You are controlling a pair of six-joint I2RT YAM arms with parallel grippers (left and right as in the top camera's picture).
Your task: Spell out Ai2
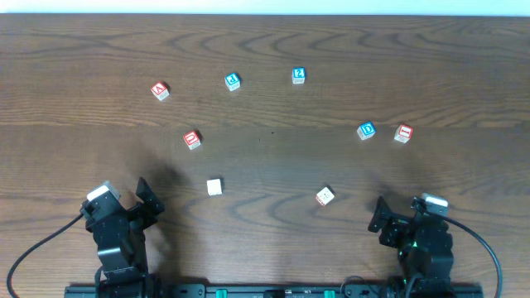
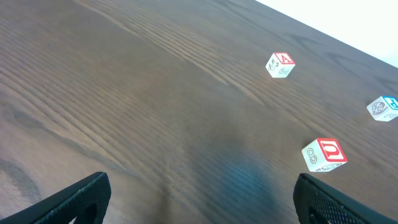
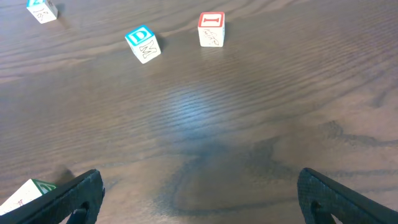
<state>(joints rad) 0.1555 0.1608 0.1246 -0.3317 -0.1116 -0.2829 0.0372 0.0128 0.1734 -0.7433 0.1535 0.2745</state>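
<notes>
Small letter blocks lie scattered on the wooden table. A red A block (image 1: 160, 90) (image 2: 280, 65) is at the far left. A blue block (image 1: 233, 81) (image 2: 384, 107) with an unclear letter and a blue 2 block (image 1: 299, 75) (image 3: 42, 9) lie beyond the middle. A red I block (image 1: 402, 133) (image 3: 211, 28) lies at the right. My left gripper (image 1: 145, 203) (image 2: 202, 199) is open and empty at the near left. My right gripper (image 1: 381, 217) (image 3: 202, 199) is open and empty at the near right.
A red block (image 1: 192, 139) (image 2: 323, 154) lies ahead of the left gripper. A blue D block (image 1: 366, 131) (image 3: 142, 43) sits beside the I block. A white block (image 1: 214, 187) and a white block with green marks (image 1: 325, 196) (image 3: 25, 193) lie nearer me.
</notes>
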